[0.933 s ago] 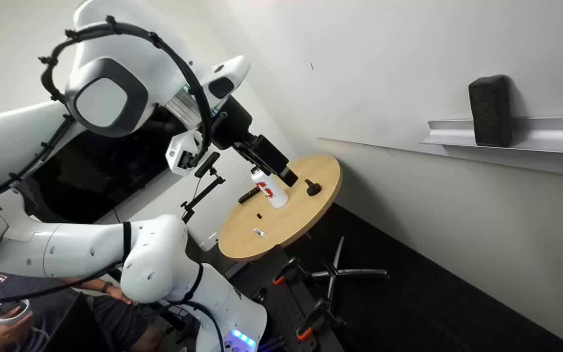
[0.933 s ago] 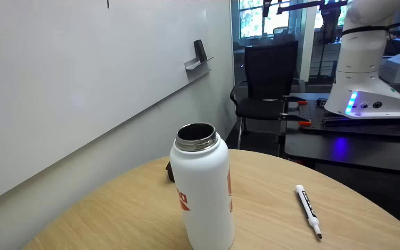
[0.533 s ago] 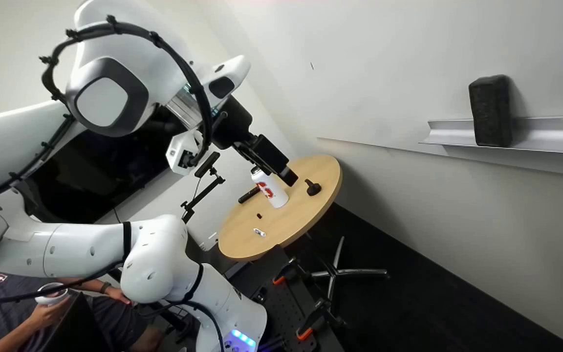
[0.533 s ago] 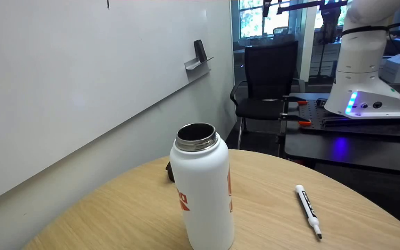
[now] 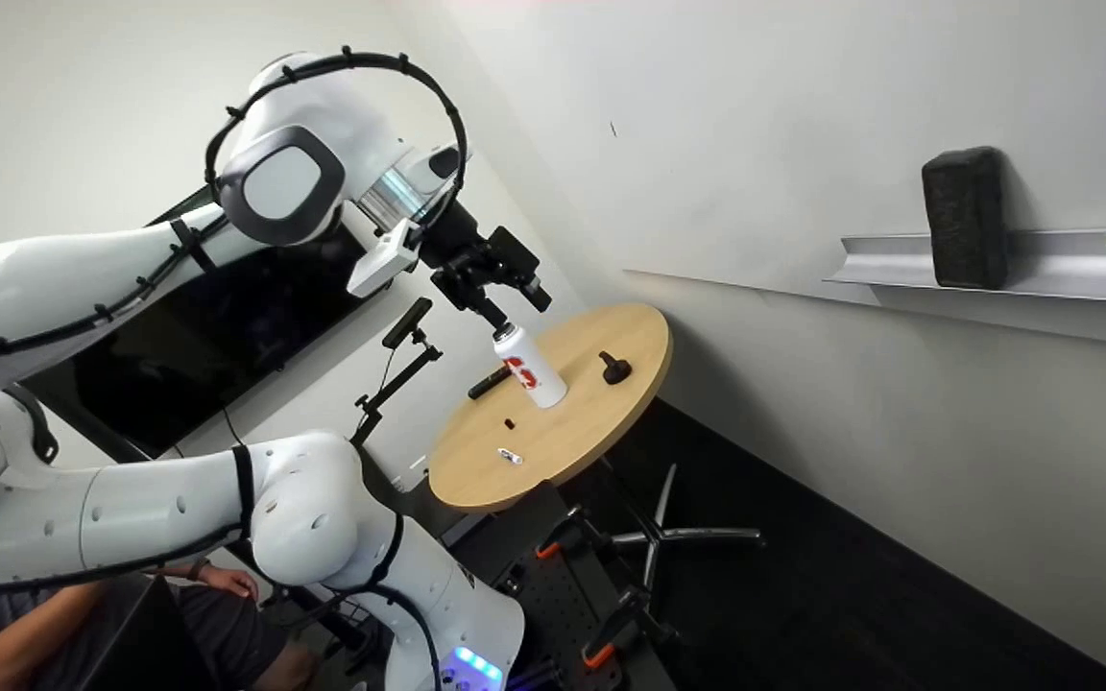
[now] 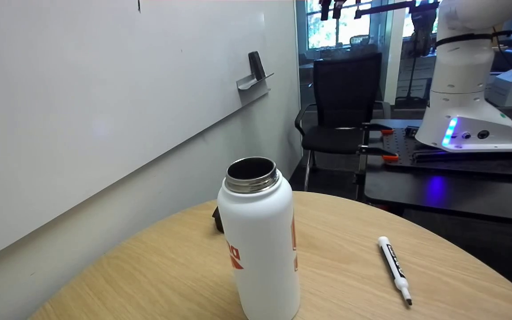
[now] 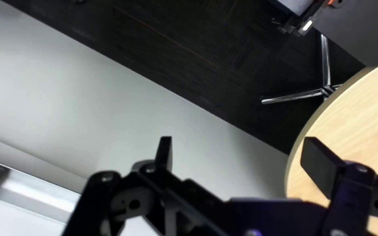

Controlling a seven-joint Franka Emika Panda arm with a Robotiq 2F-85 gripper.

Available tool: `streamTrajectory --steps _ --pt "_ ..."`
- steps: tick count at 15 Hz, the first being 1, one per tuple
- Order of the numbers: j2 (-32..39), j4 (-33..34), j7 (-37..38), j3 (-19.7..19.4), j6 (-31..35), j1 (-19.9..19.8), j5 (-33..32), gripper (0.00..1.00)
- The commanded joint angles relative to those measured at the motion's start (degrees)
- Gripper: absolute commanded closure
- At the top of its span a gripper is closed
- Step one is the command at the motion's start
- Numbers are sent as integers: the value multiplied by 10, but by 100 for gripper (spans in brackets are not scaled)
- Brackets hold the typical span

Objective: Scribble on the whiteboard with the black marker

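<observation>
Black marker [image 6: 394, 270], pale in the barrel and dark at the tip, lies flat on the round wooden counter [image 6: 340, 258], to the right of the upright white bottle [image 6: 260, 249] and well apart from it. Neither has budged in the last half second. What has changed is the robot arm [image 5: 308, 513], swung into a new pose, so I now see two separate fingers [image 5: 516, 257] where a single dark block showed before.

The claw [image 5: 516, 307] is released, its fingers spread wide, with pale wall [image 7: 208, 157], dark floor [image 7: 192, 65] and the counter's rim visible through the gap from the wrist. It hangs high, well apart from marker, bottle and counter alike.

By count, at the counter are one marker, one bottle with its mouth uncovered, one dark bar [image 5: 489, 382] near it, one black lid-like piece [image 5: 615, 369] and one small black bit [image 5: 509, 423] too tiny for me to name. Left of them hangs one whiteboard [image 6: 105, 111] with one short dark stroke [image 6: 139, 5] high up; toward its far end, one tray [image 5: 1081, 261] carries one black eraser [image 5: 966, 219]. Farther off, I count two orange-tipped clamps [image 6: 390, 157] by the arm's foot, one black chair [image 6: 348, 98] and, in an exterior view, one person [image 5: 39, 629] partly hidden behind the arm.
</observation>
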Motion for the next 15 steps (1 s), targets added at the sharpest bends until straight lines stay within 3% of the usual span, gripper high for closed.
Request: streamTrajectory --steps 1,5,6,7,13,15 --pt "-49 -34 -2 55 -22 88 34 0" --pt "-64 -30 -34 87 -51 186 70 0" --pt "-71 -28 -60 78 -57 195 54 0" --pt "-50 -29 -16 89 -35 181 59 0" --pt "-64 -29 -49 84 -40 193 60 0" --pt "-23 -23 -76 107 -33 219 51 0"
